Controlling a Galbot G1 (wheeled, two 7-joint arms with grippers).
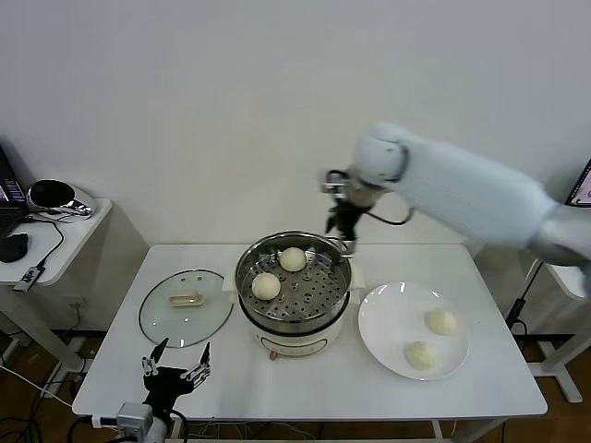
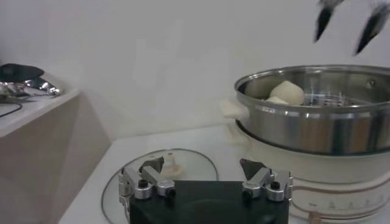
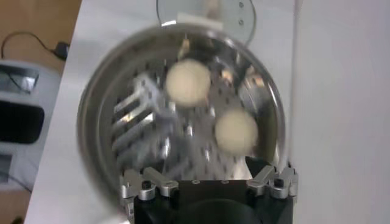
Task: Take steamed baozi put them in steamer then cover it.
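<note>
The steamer [image 1: 297,334], a steel pot on a cream base, stands mid-table and holds two baozi [image 1: 293,259] [image 1: 266,286] on its perforated tray. Two more baozi [image 1: 441,322] [image 1: 420,354] lie on the white plate [image 1: 388,318] to its right. My right gripper [image 1: 342,233] hangs open and empty just above the pot's far rim. In the right wrist view this gripper [image 3: 204,169] looks down on the two baozi [image 3: 187,82] [image 3: 236,131] in the pot. My left gripper [image 1: 175,362] is open and empty at the table's front left, near the glass lid [image 1: 166,323].
In the left wrist view, the lid [image 2: 189,159] lies flat just beyond the left gripper [image 2: 201,165], with the steamer [image 2: 317,128] to its side. A side table [image 1: 65,242] with cables and devices stands off the left. The wall is close behind.
</note>
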